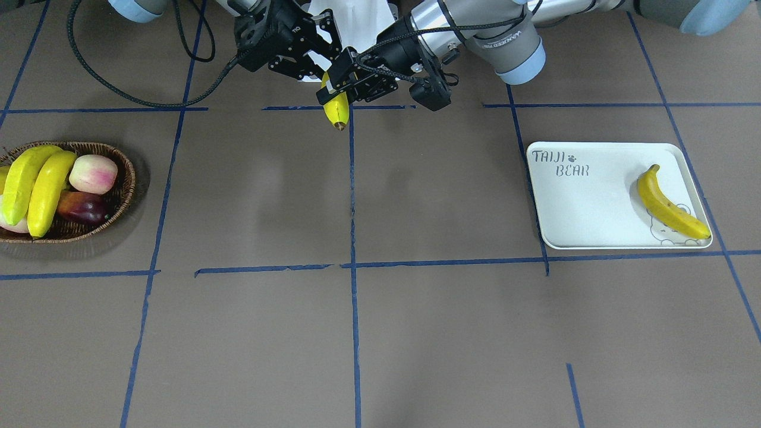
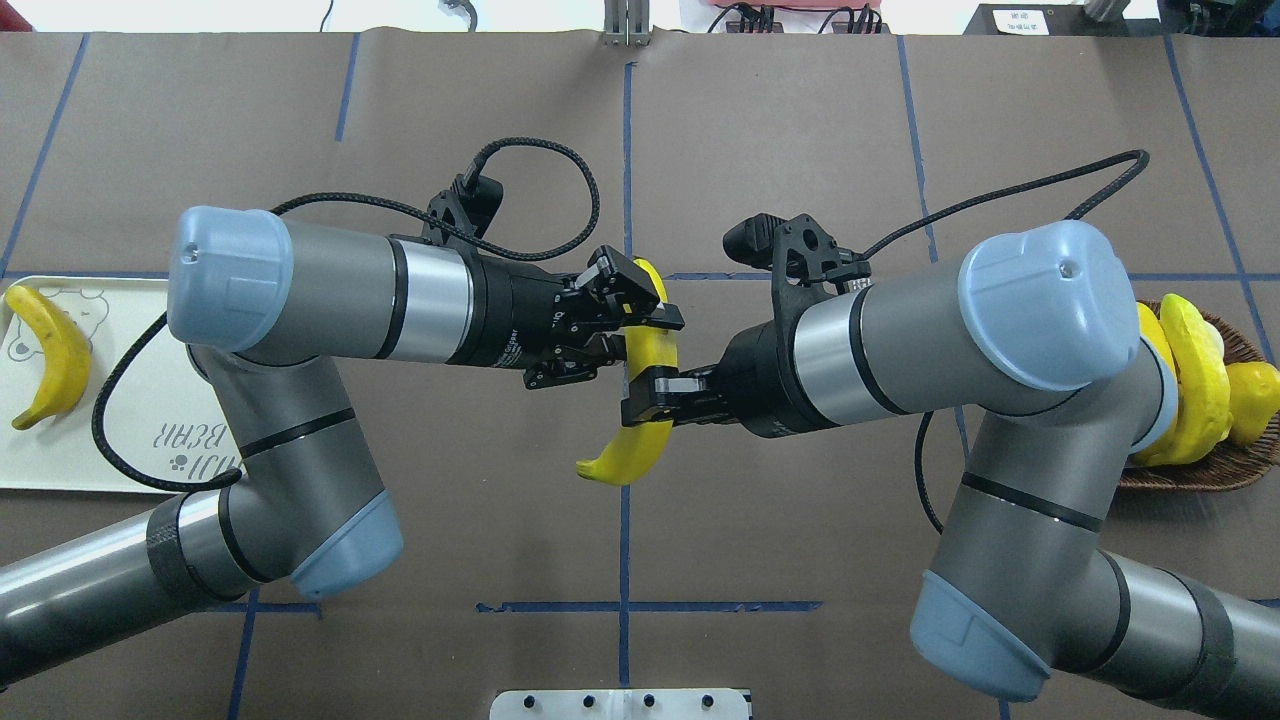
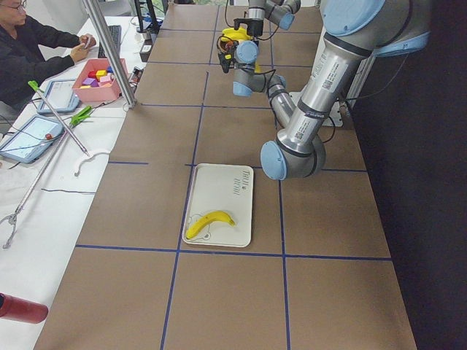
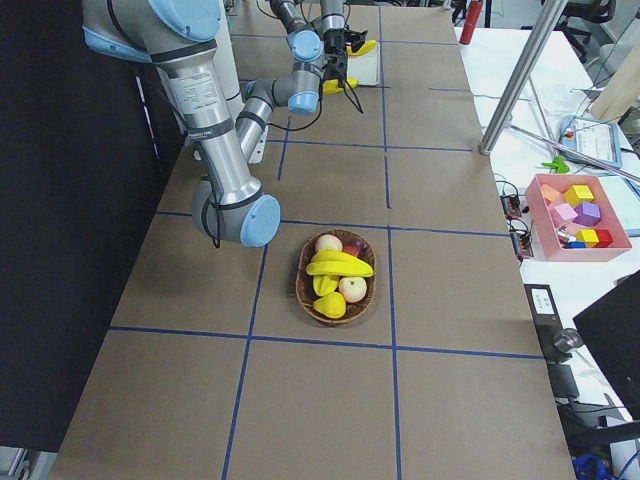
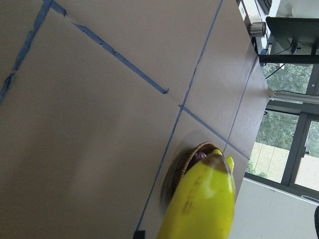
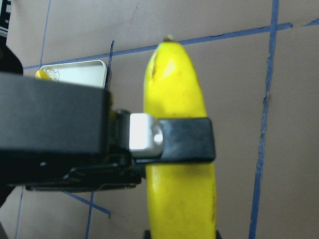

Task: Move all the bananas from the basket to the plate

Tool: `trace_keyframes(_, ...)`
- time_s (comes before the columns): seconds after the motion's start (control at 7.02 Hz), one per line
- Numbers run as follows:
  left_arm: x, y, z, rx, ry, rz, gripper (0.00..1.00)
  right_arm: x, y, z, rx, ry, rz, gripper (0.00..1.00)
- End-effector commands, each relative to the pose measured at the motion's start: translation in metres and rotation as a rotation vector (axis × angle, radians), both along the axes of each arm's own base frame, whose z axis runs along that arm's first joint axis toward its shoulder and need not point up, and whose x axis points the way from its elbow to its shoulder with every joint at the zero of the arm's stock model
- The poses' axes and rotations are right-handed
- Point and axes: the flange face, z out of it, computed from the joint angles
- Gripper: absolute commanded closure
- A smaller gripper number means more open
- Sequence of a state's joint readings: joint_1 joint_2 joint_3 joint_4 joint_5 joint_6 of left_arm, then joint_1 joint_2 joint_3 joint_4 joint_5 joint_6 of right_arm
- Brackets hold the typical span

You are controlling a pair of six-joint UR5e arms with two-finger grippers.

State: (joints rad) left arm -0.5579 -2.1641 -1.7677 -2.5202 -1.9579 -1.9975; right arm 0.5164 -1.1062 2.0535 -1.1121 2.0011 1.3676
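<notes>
Order follows the overhead view. The plate (image 2: pixel 110 455) lies at the left end of the table (image 2: pixel 800 120) and carries one golden banana (image 2: pixel 48 362). At table centre, clear of the surface, the left gripper (image 2: pixel 640 322) is closing on the far part of a bright banana (image 2: pixel 640 450). The right gripper (image 2: pixel 652 396) is clamped on the middle of the same fruit, just beside the left gripper. The near end projects free toward the robot base. The basket (image 2: pixel 1195 472) sits at the right end, holding two further bananas (image 2: pixel 1197 380) and a peach (image 1: pixel 93 173)
</notes>
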Motion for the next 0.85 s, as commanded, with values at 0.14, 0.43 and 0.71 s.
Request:
trace_keyframes(0.14,-0.008,-0.001,0.002,-0.003,-0.005,-0.009,1.00,0.019,0.002,-0.008,0.008,-0.024,0.005,0.00)
trace_keyframes(0.43,-0.021,-0.043,0.034,-0.038,-0.124,-0.051,1.00,0.057,0.002,-0.005,0.000,-0.036,-0.015,0.00)
trace_keyframes(0.71,-0.039,-0.080,0.094,-0.005,-0.383,-0.045,1.00,0.114,-0.013,0.016,-0.036,-0.024,-0.028,0.00)
